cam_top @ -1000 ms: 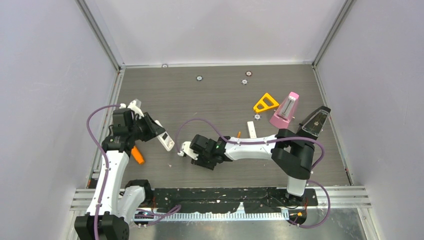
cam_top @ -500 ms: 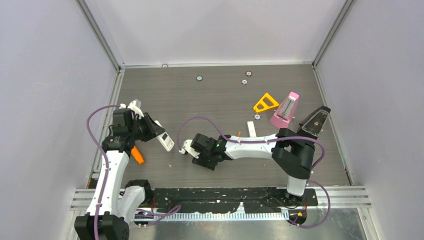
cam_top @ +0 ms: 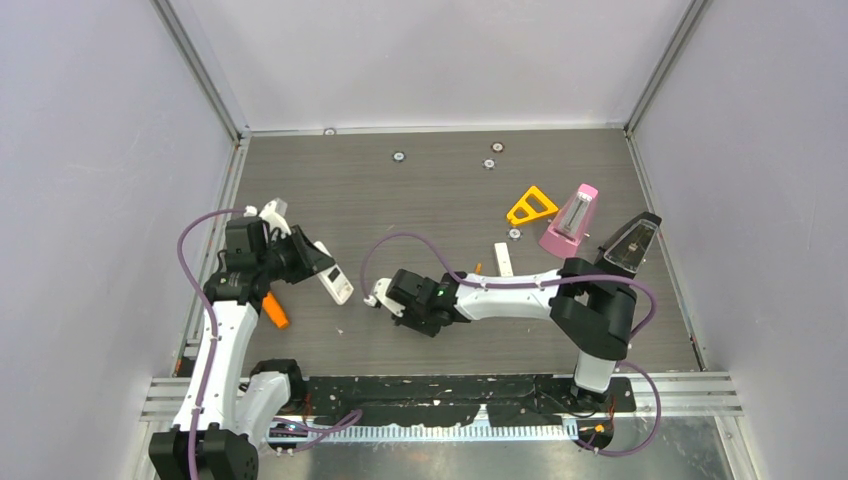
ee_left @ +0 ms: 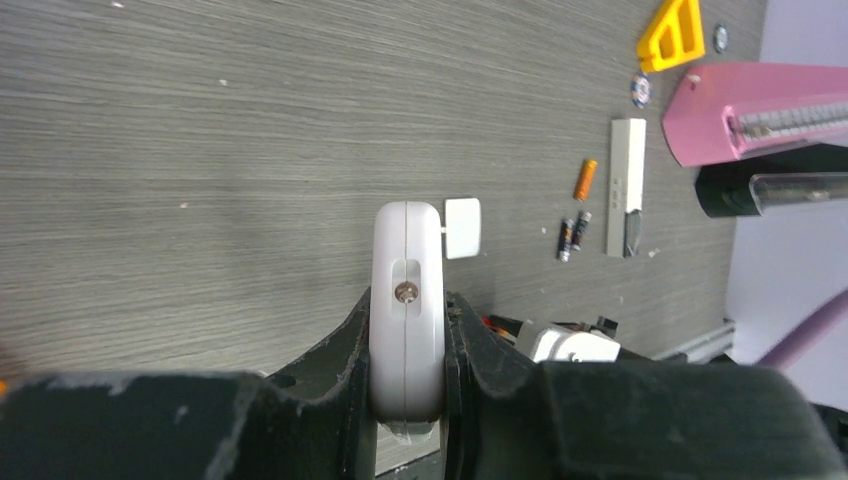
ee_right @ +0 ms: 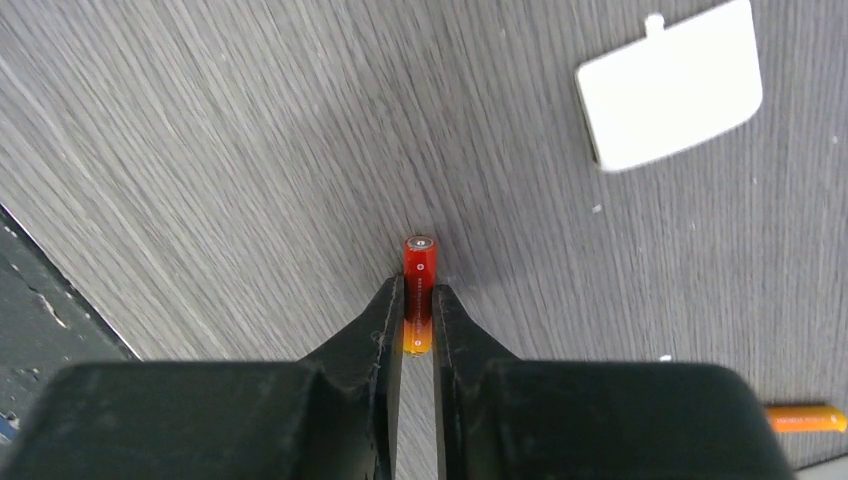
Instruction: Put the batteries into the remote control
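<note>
Two grippers are over the table [cam_top: 440, 190] in the top view: the left gripper [cam_top: 312, 262] is clamping the white remote control [cam_top: 337, 286] at middle left, while the right gripper [cam_top: 381, 297] is down at the table just right of it near centre. From the left wrist, the fingers [ee_left: 335, 362] are pinching the remote control at bottom centre; two dark batteries [ee_left: 572, 235] and an orange battery [ee_left: 585, 179] are lying at right, near a white cover [ee_left: 462, 227]. From the right wrist, the jaws are squeezing an orange-red battery [ee_right: 419, 262] at centre, the white cover sitting upper right.
</note>
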`<state>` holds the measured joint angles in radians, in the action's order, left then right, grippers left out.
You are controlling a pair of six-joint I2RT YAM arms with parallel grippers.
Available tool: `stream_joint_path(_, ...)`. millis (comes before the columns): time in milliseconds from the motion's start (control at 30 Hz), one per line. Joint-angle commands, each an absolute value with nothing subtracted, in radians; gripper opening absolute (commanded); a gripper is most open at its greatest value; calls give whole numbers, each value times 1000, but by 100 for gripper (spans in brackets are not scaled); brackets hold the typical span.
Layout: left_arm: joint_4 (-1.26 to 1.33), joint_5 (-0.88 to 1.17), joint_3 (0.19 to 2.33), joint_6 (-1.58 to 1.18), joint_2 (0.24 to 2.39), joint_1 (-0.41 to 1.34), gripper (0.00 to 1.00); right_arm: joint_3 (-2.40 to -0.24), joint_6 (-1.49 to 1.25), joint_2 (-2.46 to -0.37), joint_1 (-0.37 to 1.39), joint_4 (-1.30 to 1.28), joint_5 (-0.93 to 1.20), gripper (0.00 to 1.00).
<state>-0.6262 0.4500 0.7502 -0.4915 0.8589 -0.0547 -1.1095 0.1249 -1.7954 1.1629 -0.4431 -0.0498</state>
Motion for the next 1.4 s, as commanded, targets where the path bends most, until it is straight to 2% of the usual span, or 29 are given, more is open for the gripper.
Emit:
stream_joint_path(0, -586, 618, 764, -478, 849, -60, 0, -1078, 114, -1676, 1159, -406, -98, 8)
stream_joint_path(267, -474, 877, 710, -579, 836, -39, 0, -1095, 76, -1362, 1164, -383, -46, 6)
stream_joint_path(467, -376, 1014, 688, -700, 845, 46, 0, -1139, 93, -1239, 1210, -356, -19, 5)
stream_joint_path(900, -440, 1070, 791, -757, 873, 215, 0, -1245, 192, -1218, 1341, -393, 130, 6)
stream_joint_path(1367, -674, 1084, 894, -629, 948, 237, 0, -1267, 270, -1281, 1365, -399, 104, 5)
